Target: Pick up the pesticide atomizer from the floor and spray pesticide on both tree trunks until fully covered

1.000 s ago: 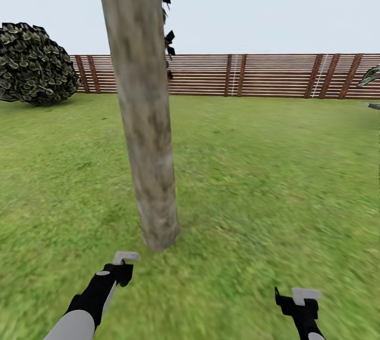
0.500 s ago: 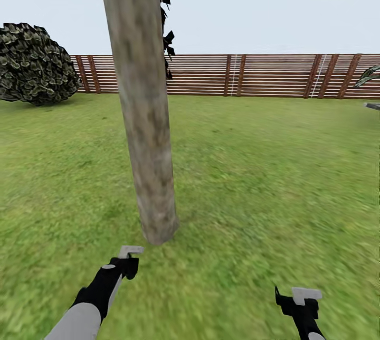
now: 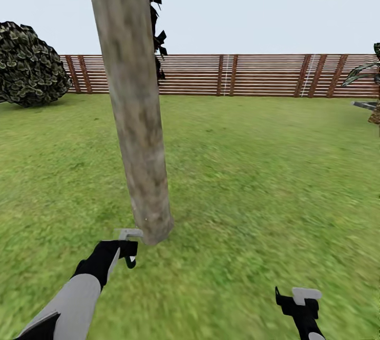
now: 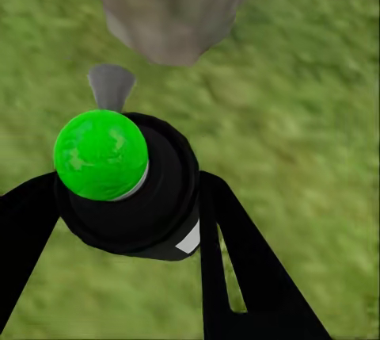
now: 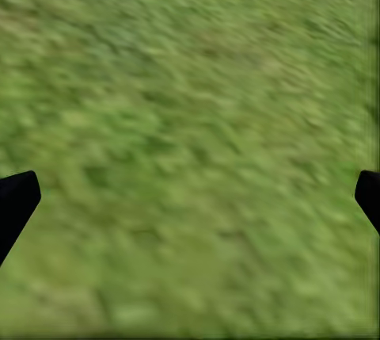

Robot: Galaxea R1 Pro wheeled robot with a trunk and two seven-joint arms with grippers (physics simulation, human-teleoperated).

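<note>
The left pincer (image 4: 131, 221) gripped the spray bottle (image 4: 119, 177), nozzle facing the tree trunk (image 3: 134, 113) base; the right pincer (image 5: 190, 197) hung open.

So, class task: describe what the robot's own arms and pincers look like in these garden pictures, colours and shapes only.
The left arm has a pale grey, rounded sleeve that gives way to a black wrist section. The left pincer is black with a light grey, flat bracket-shaped tip. The right pincer matches it: black body, light grey tip. In the right wrist view its fingers are plain black.
</note>
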